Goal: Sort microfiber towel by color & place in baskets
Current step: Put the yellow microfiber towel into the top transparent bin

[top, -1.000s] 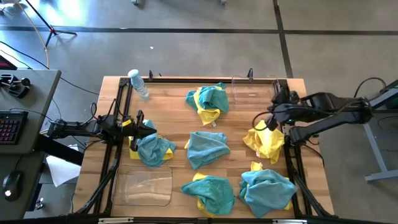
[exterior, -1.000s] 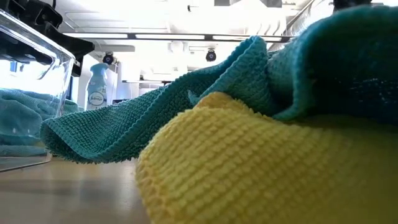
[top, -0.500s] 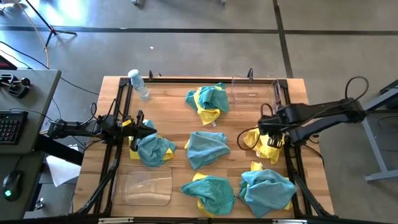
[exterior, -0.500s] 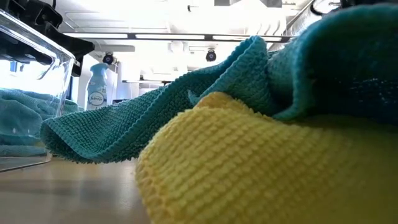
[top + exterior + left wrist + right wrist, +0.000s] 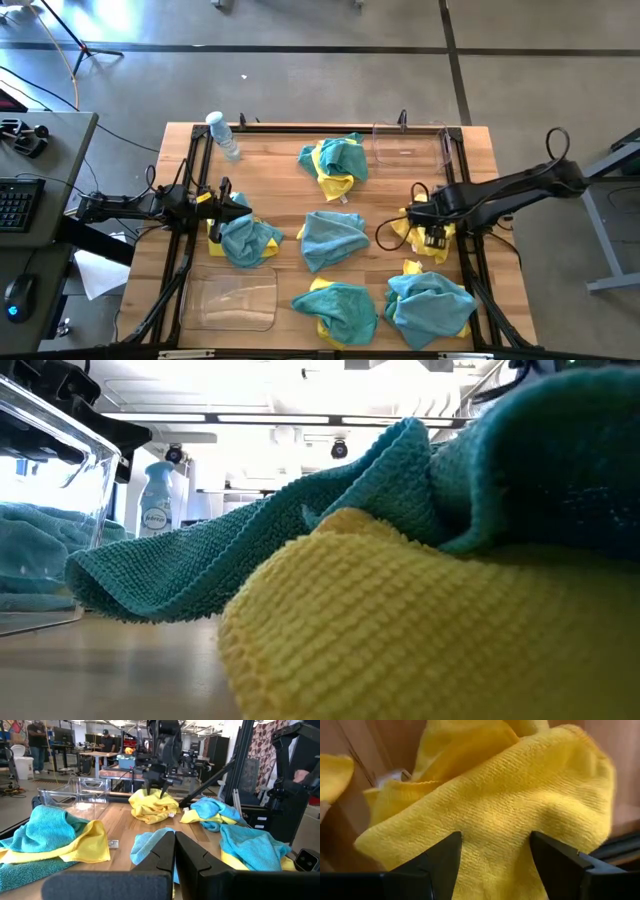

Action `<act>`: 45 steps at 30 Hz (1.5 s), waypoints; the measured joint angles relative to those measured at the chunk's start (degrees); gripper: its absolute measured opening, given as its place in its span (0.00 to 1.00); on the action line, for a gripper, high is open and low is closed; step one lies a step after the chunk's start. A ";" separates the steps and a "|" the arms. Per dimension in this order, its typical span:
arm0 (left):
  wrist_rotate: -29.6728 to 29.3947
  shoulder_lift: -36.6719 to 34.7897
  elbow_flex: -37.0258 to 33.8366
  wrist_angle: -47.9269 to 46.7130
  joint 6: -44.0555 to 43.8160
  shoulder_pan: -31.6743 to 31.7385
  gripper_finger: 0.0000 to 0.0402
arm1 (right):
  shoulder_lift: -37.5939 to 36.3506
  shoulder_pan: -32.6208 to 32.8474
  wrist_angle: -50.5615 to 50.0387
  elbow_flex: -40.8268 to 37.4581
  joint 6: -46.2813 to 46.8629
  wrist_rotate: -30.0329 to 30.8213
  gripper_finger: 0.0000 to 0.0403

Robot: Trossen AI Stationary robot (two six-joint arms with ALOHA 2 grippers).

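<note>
Right gripper (image 5: 432, 236) sits low over the yellow towel (image 5: 422, 232) at the surface's (image 5: 280, 165) right side, jaws spread and straddling the cloth — not pinching it. Left gripper (image 5: 222, 196) rests at the left edge beside a teal towel (image 5: 248, 240), jaws pressed together. Two baskets (image 5: 232, 299) — near-left and far-right corners — hold no towels.

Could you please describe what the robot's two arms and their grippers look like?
Both arms are dark, slender and jointed, with black cables looping alongside. The left gripper has two flat black fingers. The right gripper has two wedge-shaped black fingers.
</note>
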 joint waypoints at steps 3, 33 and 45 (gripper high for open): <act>-0.02 -0.01 -0.01 0.00 0.00 0.01 0.00 | 0.83 -0.31 0.71 -0.58 -0.17 -0.79 0.51; -0.02 0.01 0.01 0.00 0.00 0.01 0.00 | 0.67 0.02 -17.65 44.91 8.68 21.42 0.00; -0.01 0.01 0.02 -0.01 0.01 0.00 0.00 | 0.82 -6.15 -6.04 63.57 -3.30 44.64 0.00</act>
